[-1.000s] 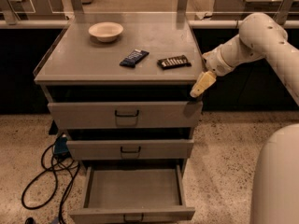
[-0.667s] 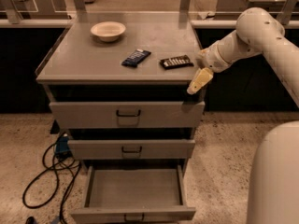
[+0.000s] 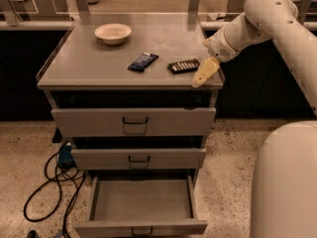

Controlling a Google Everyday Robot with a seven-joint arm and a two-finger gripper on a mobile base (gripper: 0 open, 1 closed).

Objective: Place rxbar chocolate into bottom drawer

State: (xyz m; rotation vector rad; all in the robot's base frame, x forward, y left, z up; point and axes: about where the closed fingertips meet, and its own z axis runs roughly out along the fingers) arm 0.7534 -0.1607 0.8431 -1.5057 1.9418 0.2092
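We see the rxbar chocolate (image 3: 183,66) lying flat near the front right corner of the desk (image 3: 89,68), its label too small to read. The gripper (image 3: 204,73) hangs just right of the bar's right end, jaws open and empty. The bar's long axis runs left to right, its right end tipped slightly toward the back. Below, the bottom drawer (image 3: 93,200) stands pulled out.
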